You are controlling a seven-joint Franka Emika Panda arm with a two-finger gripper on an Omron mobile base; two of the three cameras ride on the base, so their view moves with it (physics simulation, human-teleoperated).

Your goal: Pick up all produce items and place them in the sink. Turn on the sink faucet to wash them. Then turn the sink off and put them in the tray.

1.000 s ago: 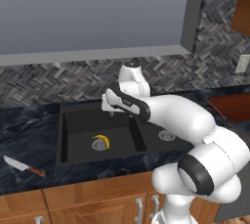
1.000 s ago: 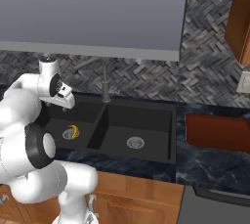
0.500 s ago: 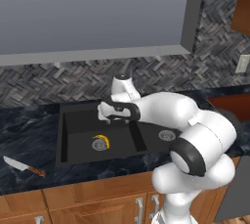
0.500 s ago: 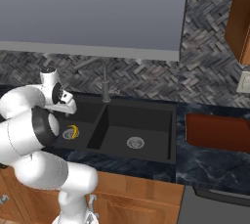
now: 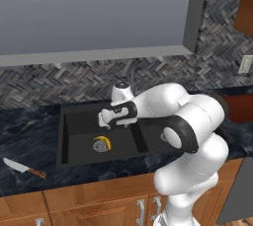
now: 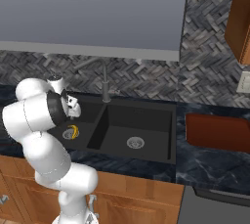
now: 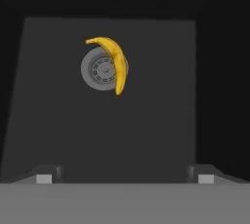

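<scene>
Left base view: the white arm bends over from the lower right and reaches across the black double-basin sink (image 5: pixel 79 121), with the fingers (image 5: pixel 105 119) hanging above the left basin. They stand wide apart and hold nothing. The banana (image 5: pixel 105 142) lies on the floor of that basin, curled along the 3 o'clock edge of the round silver drain (image 5: pixel 100 145), just below the fingers in the picture. A red-handled knife (image 5: pixel 22 167) lies on the black marbled bench (image 5: pixel 24 136) at about 8 o'clock from the sink, well apart from it. The reddish-brown tray (image 5: pixel 240 108) peeks out at the right edge, partly hidden by the arm.

Right base view: the arm rises at the lower left and its hand sits over the left basin, close to the divider side; the fingers (image 6: pixel 73 110) are hard to make out here. The banana (image 6: pixel 74 131) rests against the drain (image 6: pixel 68 133) at its 3 o'clock side. The slim dark faucet (image 6: pixel 104 82) stands upright at the sink's back rim, at 12 o'clock from the divider, with its spout reaching out toward 10 o'clock. The tray (image 6: pixel 218 132) lies flat on the bench at 3 o'clock from the sink, just beside it.

Hand view: both fingertips (image 7: pixel 46 177) show far apart at the bottom, nothing between them. The banana (image 7: pixel 114 61) lies across the drain's (image 7: pixel 99 71) 2 o'clock rim, well apart from the tips.
</scene>
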